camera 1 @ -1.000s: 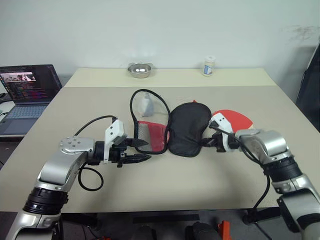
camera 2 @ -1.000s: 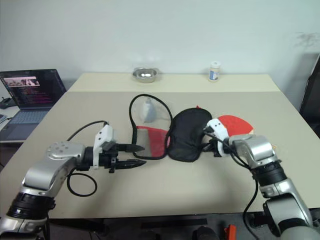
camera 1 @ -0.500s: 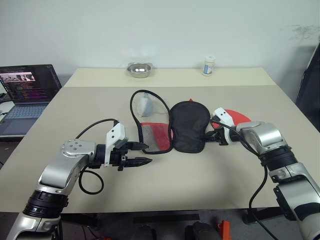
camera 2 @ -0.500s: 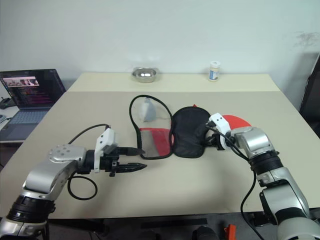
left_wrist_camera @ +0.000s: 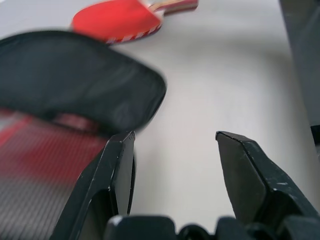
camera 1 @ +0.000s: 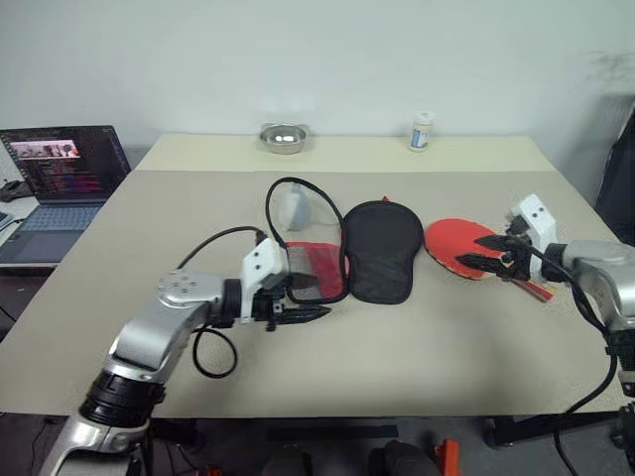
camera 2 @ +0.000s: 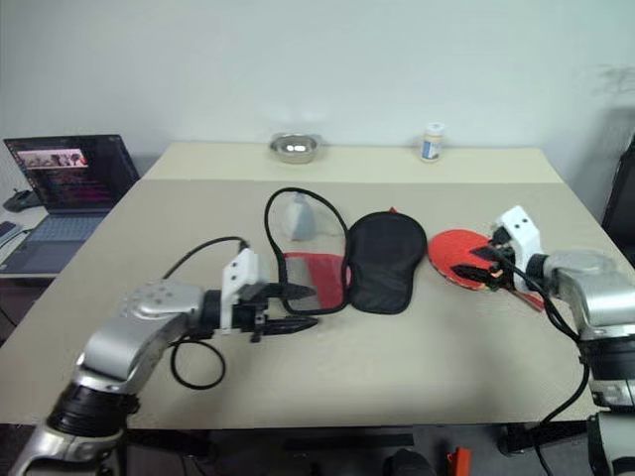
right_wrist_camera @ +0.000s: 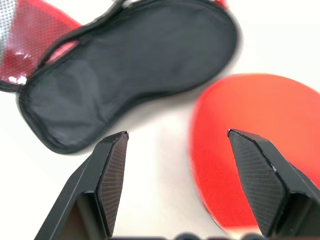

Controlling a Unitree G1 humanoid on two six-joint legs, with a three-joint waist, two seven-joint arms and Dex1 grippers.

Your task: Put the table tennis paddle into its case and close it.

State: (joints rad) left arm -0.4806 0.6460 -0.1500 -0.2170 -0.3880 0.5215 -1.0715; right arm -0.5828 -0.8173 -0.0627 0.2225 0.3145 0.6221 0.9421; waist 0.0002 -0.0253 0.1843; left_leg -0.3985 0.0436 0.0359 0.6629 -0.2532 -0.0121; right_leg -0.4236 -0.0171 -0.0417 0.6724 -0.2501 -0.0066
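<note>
The case lies unzipped in the middle of the table, its black half flat and its red mesh half to the left of it. To the case's right the table tennis paddle lies red face up, its handle pointing right. My right gripper hovers open just above the paddle's right edge, holding nothing; its wrist view shows the paddle and the black half. My left gripper is open at the near edge of the red mesh half, nothing between its fingers.
A small grey-white lump sits inside the case's raised zip loop. A metal bowl and a small bottle stand at the table's far edge. An open laptop is off to the left.
My right gripper let go of the black half's edge, opened and swung right over the paddle. My left gripper moved right, up to the red mesh half.
</note>
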